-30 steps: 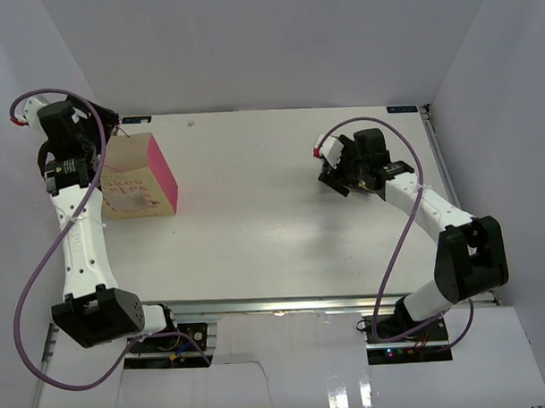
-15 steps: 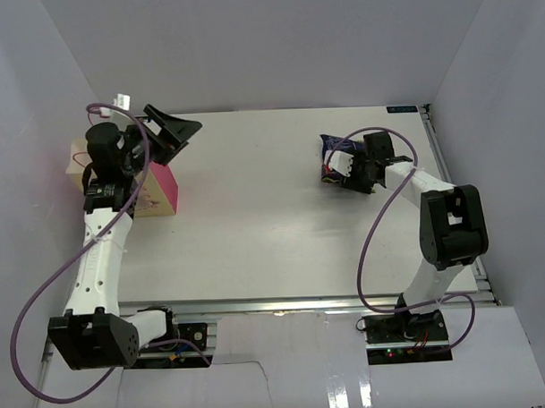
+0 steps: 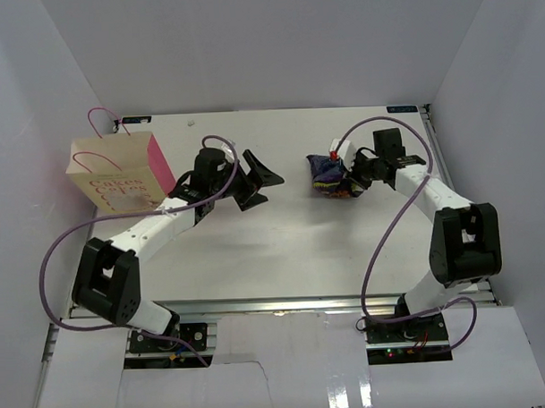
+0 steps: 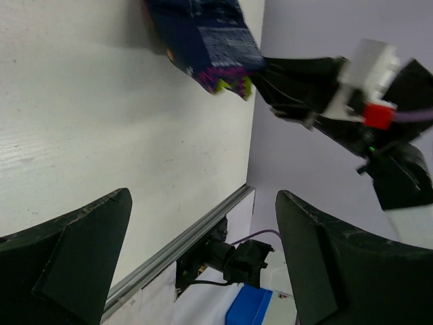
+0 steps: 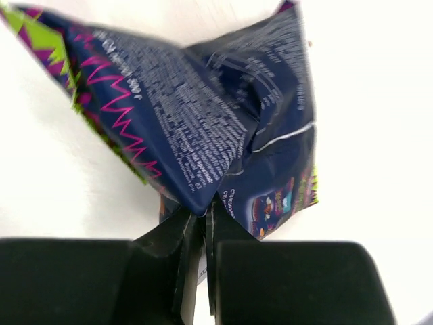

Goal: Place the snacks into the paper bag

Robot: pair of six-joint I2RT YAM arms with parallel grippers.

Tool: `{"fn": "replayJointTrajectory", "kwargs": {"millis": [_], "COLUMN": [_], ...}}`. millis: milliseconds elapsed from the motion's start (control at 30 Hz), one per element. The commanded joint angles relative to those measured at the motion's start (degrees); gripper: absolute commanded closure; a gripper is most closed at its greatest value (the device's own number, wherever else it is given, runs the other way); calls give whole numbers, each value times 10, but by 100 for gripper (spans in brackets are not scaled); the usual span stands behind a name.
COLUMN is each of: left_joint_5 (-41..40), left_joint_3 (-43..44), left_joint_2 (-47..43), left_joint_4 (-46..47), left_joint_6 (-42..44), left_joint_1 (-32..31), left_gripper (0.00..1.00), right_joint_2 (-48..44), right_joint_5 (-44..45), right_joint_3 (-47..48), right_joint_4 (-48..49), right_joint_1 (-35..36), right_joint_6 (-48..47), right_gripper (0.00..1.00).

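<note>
The right gripper [image 5: 200,215] pinched just an edge of the blue snack bag [image 5: 203,128], the left gripper [image 4: 203,198] gaped empty, so a slow lift seemed wisest.

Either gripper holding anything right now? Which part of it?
The right gripper is shut on the dark blue snack bag, pinching a crumpled fold at its edge. The left gripper is open and empty.

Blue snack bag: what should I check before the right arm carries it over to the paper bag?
1. Right hand shut on blue snack bag: ok.
2. Grip secure: cannot tell; only a fold is pinched.
3. Left hand open and empty: ok.
4. Path to paper bag: not ok; the left arm lies between.
5. Paper bag mouth open: cannot tell.
</note>
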Motion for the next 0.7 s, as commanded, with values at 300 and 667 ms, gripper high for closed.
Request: {"fn": "replayJointTrajectory", "kwargs": {"millis": [300, 667], "left_joint_5": [15, 14], "left_joint_3": [93, 84], "left_joint_2": [132, 105], "left_joint_4": [81, 58], "left_joint_6": [-49, -16], "left_joint_1": [-39, -52], "left_gripper": [2, 2], "right_joint_2": [-141, -133], "right_joint_5": [-216, -262], "right_joint_3": [-31, -1], "right_joint_4": [18, 59], "right_joint_1": [25, 32], "right_joint_6": [188, 297], "right_gripper": [92, 92]}}
